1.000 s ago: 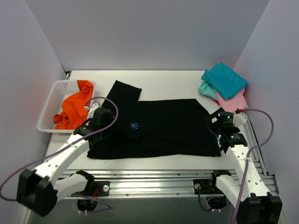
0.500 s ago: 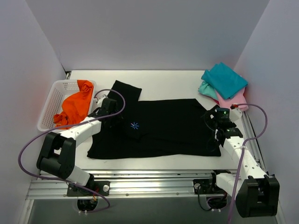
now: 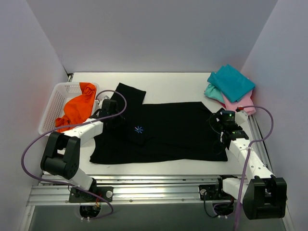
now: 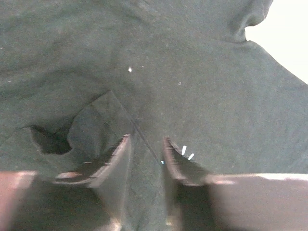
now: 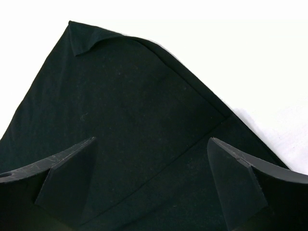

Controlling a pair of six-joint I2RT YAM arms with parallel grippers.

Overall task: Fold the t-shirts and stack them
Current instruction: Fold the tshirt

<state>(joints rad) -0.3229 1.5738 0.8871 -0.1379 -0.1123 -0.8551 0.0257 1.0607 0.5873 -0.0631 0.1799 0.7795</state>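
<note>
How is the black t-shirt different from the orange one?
The black t-shirt lies spread out flat on the table; the orange t-shirt is scrunched up in the white basket, spilling over its rim. The black t-shirt covers far more room than the orange t-shirt's bundle. The black one has a small light-blue starburst mark; the orange one shows none. Both are soft cloth.
</note>
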